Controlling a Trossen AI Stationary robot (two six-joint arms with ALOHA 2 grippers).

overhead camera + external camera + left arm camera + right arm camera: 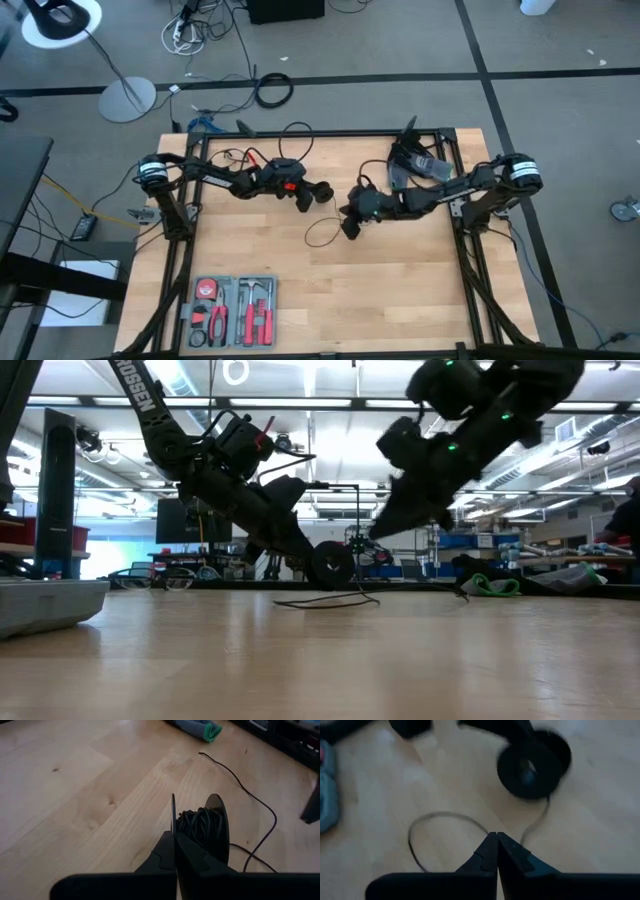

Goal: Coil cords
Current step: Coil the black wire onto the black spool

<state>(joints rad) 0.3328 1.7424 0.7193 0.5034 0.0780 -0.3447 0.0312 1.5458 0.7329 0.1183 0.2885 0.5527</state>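
The thin black cord is partly wound on a small black spool (202,827) made of two round discs. My left gripper (174,834), near the table's middle (305,195), is shut on the spool. The unwound cord (260,805) trails off the spool and lies in a slack loop (320,236) on the tabletop; its free end (200,753) rests on the wood. My right gripper (496,836) is shut and tilts down above the table (385,528), just right of the loop (440,816). I see nothing between its fingers. My left gripper pinches the rim of one spool disc (173,812) between its two fingers. The fingers slant down from the table's left. The discs stand upright with the wound cord between them. In the low view the spool's lower rim (332,584) is at or just above the tabletop; I cannot tell which.
A grey case of red-handled tools (232,312) lies at the near left. A green and grey cloth (490,585) and dark gear (420,160) sit at the far right. Bare wood stretches toward the near edge (400,300).
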